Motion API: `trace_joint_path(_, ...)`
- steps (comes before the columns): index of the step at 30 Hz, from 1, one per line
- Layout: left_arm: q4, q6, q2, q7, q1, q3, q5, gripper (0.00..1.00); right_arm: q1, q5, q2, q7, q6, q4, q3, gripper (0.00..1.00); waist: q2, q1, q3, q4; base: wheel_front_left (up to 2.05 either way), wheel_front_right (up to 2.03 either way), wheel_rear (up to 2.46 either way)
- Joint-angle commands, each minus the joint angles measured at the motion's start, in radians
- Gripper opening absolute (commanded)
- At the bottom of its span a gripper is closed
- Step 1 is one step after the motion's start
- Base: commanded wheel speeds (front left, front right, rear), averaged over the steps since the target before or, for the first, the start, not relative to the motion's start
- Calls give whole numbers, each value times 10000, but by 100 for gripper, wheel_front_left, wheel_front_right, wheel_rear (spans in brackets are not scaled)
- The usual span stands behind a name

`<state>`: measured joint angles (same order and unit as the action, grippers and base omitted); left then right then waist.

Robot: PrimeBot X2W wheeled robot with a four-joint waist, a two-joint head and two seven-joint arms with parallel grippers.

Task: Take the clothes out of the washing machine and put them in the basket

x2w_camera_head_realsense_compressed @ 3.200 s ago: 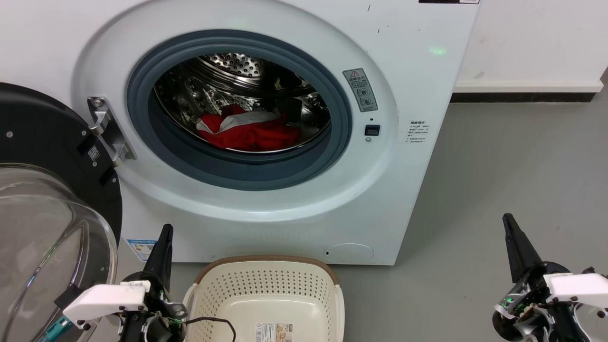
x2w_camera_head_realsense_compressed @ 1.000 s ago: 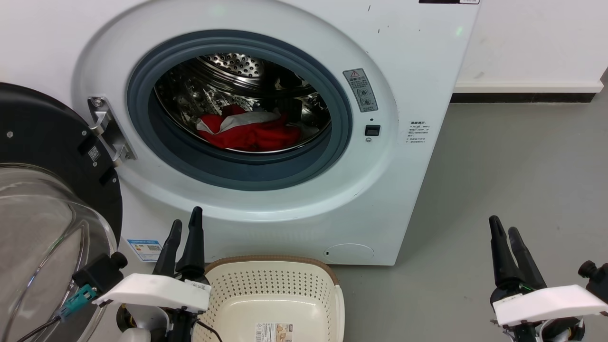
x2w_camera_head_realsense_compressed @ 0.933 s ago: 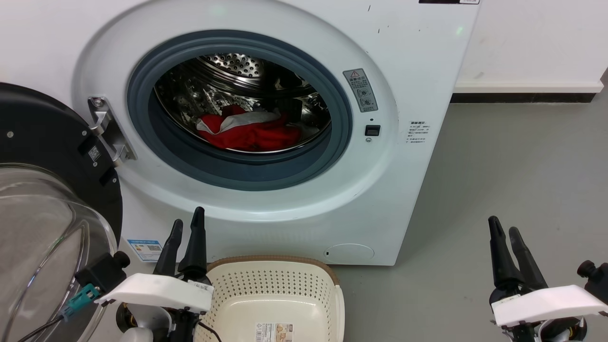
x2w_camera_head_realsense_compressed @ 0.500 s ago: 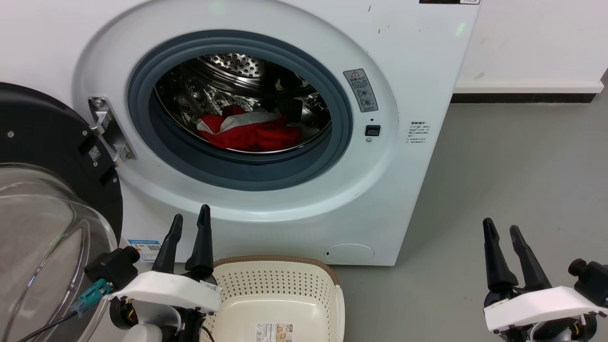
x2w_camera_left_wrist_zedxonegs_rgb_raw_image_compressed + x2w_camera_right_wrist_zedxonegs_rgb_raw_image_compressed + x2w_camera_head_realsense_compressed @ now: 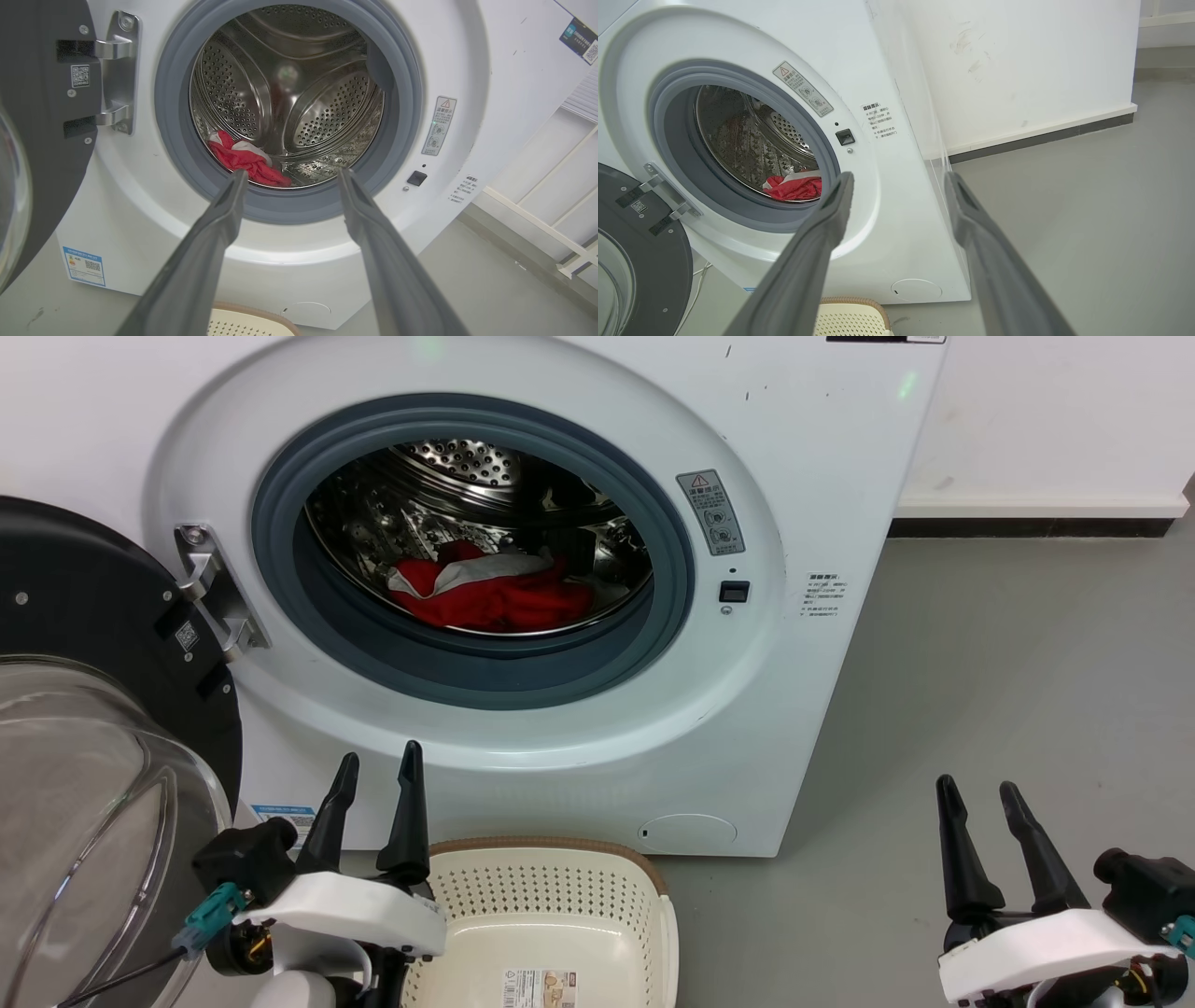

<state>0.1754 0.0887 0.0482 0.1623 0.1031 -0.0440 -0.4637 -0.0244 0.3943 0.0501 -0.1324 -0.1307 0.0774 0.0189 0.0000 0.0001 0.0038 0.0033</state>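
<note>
There were the clothes [image 5: 490,597], a red heap with a pale trim band draped over the top, lying low in the perforated steel drum [image 5: 457,462] of the washing machine [image 5: 822,476], just behind the grey porthole seal [image 5: 485,677]. The door [image 5: 84,616] hung wide open on its metal hinge [image 5: 210,593] at the machine's left, black frame and bulging glass turned outward. Down on the grey floor [image 5: 1008,663], the basket [image 5: 541,847] stood right against the foot of the machine, below the porthole, its cream floor showing a paper label [image 5: 537,987]. The left gripper [image 5: 380,753] sat beside the basket's left rear corner, dark fingers pointing up at the machine's white front below the porthole, jaws spread; through the left wrist view the red heap showed just above and between the fingertips. Over on the other side, the right gripper [image 5: 977,785] hovered above bare floor, well apart from the basket and off the machine's right flank, jaws spread too. A white wall [image 5: 1046,411] with a dark skirting strip ran behind.
</note>
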Motion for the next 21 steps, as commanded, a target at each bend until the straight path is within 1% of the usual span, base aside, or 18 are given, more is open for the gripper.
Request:
trace_joint_path(1,-39,-24,24,105,169,-9,313,100,3,-290,8,-85,-1,-133,-17,100,0,-1,4,0,0,0,0)
trace_joint_path(21,207,-190,55,551,227,-21,2321,100,-175,-2181,5,-306,0,-229,1,100,0,-1,-8,-36,0,0,0)
